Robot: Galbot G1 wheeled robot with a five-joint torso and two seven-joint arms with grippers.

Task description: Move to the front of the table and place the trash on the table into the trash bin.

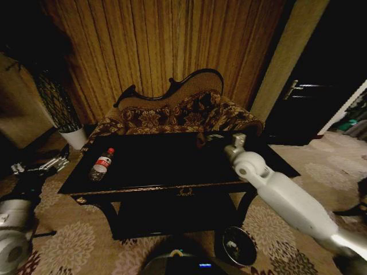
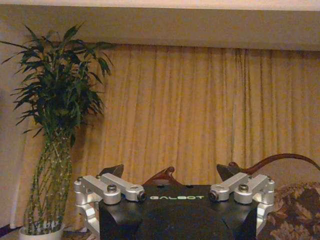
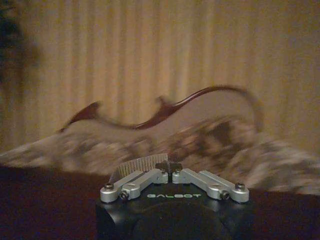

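Right gripper [image 3: 171, 172] over table [image 1: 172, 186], far right side, pinched on thin tan scrap [image 3: 137, 165], lifted for carry. Trash bin [image 1: 239, 245] on floor, front right. Bottle [image 1: 101, 164] lying at table's left. Left gripper [image 2: 172, 176] spread wide, parked left.

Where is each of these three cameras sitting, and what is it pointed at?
Head view: from the robot's head, down at the table, bottle, trash bin; both arms show.
Left wrist view: on the left arm, facing the curtain and plant; left gripper open.
Right wrist view: on the right arm above the table, facing the sofa; right gripper shut on a tan scrap.
All share sofa and curtain.
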